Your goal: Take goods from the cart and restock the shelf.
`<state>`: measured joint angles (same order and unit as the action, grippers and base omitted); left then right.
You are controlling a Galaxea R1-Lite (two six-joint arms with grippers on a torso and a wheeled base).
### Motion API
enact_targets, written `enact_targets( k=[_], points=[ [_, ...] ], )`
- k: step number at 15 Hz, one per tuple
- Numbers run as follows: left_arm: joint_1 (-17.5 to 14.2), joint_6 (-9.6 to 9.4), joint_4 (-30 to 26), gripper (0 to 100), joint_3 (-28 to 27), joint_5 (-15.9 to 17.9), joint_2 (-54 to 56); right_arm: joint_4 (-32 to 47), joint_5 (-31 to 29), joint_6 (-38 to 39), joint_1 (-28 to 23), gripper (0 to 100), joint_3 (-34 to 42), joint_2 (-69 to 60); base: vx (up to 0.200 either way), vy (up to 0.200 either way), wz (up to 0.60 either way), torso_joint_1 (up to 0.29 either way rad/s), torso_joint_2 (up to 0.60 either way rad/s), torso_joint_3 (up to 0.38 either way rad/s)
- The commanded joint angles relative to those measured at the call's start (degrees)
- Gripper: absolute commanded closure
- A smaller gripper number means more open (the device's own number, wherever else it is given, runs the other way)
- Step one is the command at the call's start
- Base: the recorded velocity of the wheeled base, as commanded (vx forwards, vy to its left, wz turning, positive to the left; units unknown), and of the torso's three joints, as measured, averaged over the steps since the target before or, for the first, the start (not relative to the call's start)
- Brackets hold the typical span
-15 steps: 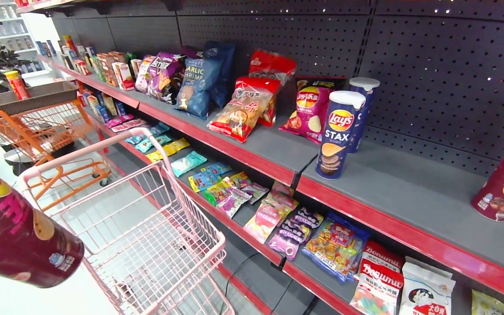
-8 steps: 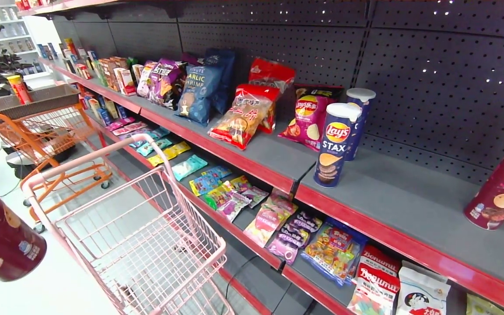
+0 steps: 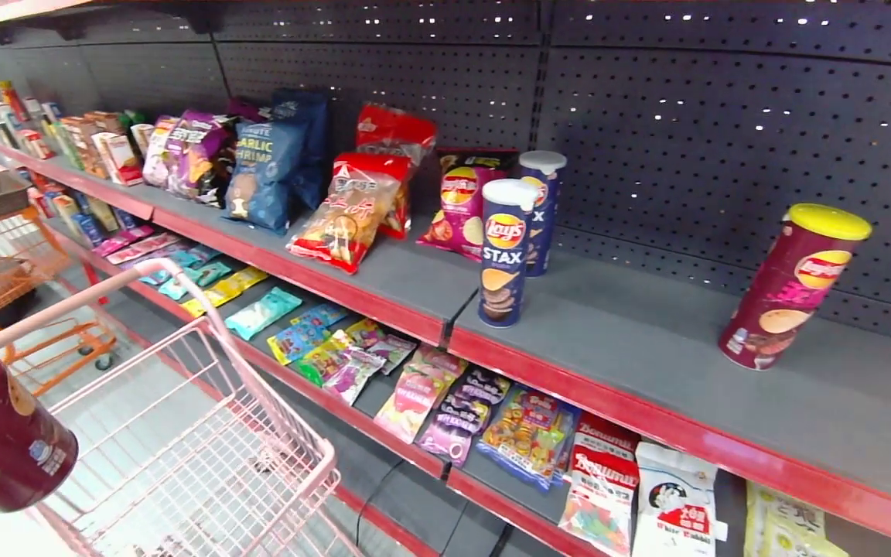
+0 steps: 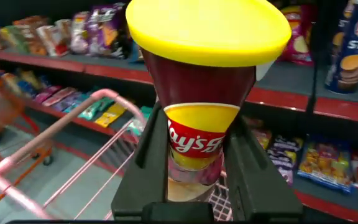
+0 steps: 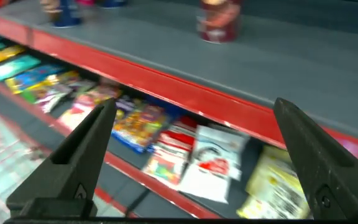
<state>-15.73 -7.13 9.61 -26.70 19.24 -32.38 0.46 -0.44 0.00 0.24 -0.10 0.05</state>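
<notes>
Head view, load: maroon chip can [image 3: 5, 433] at the left edge, tilted, long axis on a slant, yellow-lidded end up and to the left, base down and to the right.
Head view, place: hanging over the near left corner of the pink cart [image 3: 182, 433], well apart from the shelf [image 3: 646, 348].
Head view, shelf: grey deck with a red lip; second maroon can [image 3: 790, 290] upright and alone at the right; two blue cans [image 3: 503, 255] upright, one behind the other, near the middle; snack bags [image 3: 345, 216] leaning to their left.
Left wrist view, load: maroon chip can [image 4: 207, 106] end-on, yellow lid nearest the camera, body running away between the black fingers [image 4: 253, 168].
Left wrist view, grip: left pincer [image 4: 201, 168] clamped on the can's body around the logo, one finger touching each side, lid end sticking out past the grip.
Left wrist view, pose: held above the pink cart [image 4: 61, 149], facing the shelf [image 4: 291, 93].
Right wrist view, grip: right pincer [image 5: 194, 155] spread wide, nothing between its fingers.
Right wrist view, pose: levelled at the red lip of the shelf [image 5: 185, 90], second maroon can [image 5: 219, 22] standing beyond, packets [image 5: 210, 162] on the tier beneath.
</notes>
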Motion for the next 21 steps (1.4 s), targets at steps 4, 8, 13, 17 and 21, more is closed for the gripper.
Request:
enact_targets(
  k=[4,8,13,17,21],
  points=[
    [0.0,-2.36,0.0,100,1.0,-0.1,0.8,0.0,0.0,-0.1,0.0,0,0.0,0.0,0.0,0.0,-0.6,0.004,0.0,0.002],
    [-0.1,-2.36,-0.1,100,1.1,-0.2,1.3,0.0,0.0,-0.1,0.0,0,0.0,0.0,0.0,0.0,-0.6,0.005,0.0,0.002],
    [-0.1,-3.06,-0.1,100,3.7,-0.1,4.4,0.0,0.0,-0.1,0.0,0,0.0,0.0,0.0,0.0,0.0,0.0,0.0,0.0],
    [0.0,-4.21,-2.6,100,4.0,0.1,7.9,0.0,0.0,-0.2,0.0,0,0.0,0.0,0.0,0.0,0.0,0.0,0.0,0.0],
    [0.0,-4.73,-7.1,100,4.1,0.1,11.2,0.0,0.0,-0.2,0.0,0,0.0,0.0,0.05,0.0,0.0,-0.001,0.0,0.002]
  ],
)
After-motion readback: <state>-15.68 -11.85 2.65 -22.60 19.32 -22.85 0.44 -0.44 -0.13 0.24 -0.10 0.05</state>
